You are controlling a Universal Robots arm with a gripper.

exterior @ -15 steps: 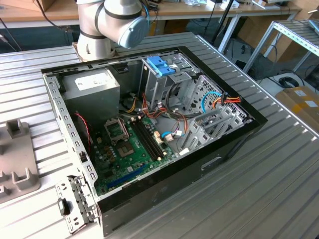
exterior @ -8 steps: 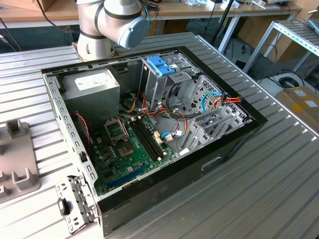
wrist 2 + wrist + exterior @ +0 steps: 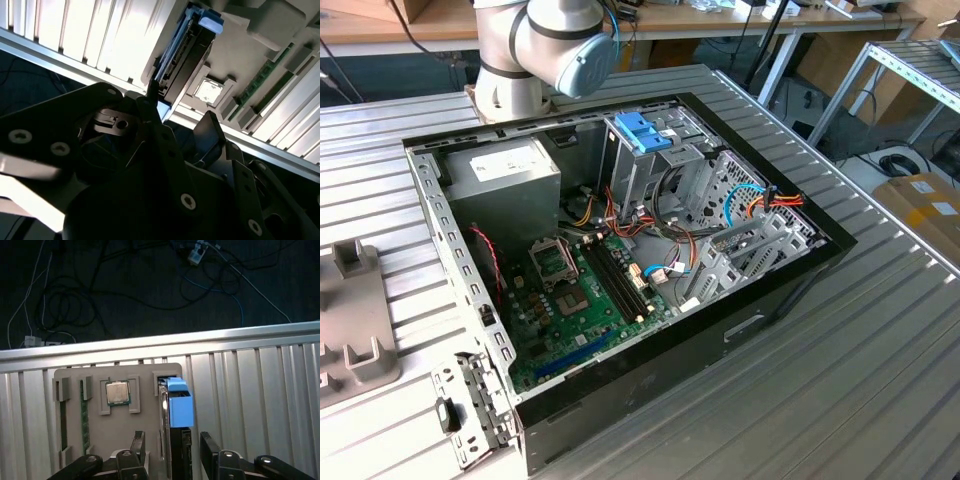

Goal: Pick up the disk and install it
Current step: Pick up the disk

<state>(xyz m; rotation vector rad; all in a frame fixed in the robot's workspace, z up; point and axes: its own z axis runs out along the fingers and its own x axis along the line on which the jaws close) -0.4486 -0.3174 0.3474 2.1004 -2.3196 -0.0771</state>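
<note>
One disk (image 3: 176, 407) upright in grey holder (image 3: 142, 372), ribbed metal table (image 3: 250, 390), floor cables (image 3: 75, 310).

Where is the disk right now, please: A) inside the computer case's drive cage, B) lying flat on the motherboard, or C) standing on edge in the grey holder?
C: in the first wrist view the disk stands on edge in the grey holder, between the open fingers.

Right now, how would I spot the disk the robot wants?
Find the grey holder tray on the ribbed metal table. The disk stands on edge in its slot beside the square chip; it alone wears a light-blue plastic frame.
</note>
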